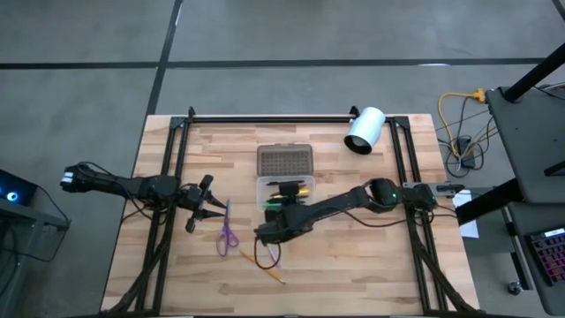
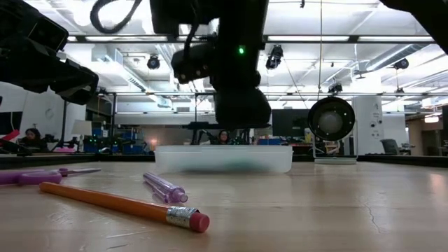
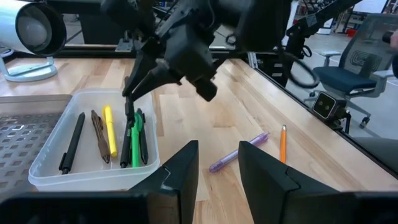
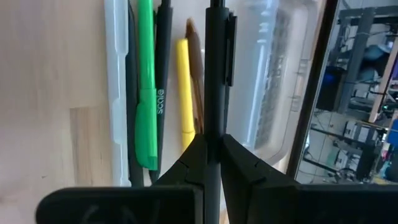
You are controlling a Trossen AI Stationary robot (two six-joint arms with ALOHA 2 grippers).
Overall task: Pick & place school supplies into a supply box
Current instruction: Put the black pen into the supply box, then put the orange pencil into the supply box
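The left gripper (image 1: pixel 207 204) hung above the wooden table (image 1: pixel 371 265), its dark fingers (image 3: pixel 177 177) spread apart and holding nothing. Just beside it lay the small purple-handled scissors (image 1: pixel 227 231), long axis running toward the table's near edge. Farther toward the right gripper, an orange pencil (image 2: pixel 122 205) with a pink eraser and a translucent purple pen (image 2: pixel 165 187) lay flat on the wood. The right gripper (image 1: pixel 272 223) hovered over the clear rectangular plastic box (image 1: pixel 284 192), fingers pinching a thin black pen (image 4: pixel 214 74) that pointed straight out from them, along the box's length. Beneath it, pens lay parallel in the box: a green one (image 4: pixel 145 87), a yellow one (image 4: pixel 184 87) and a black one (image 4: pixel 164 87) printed "scale".
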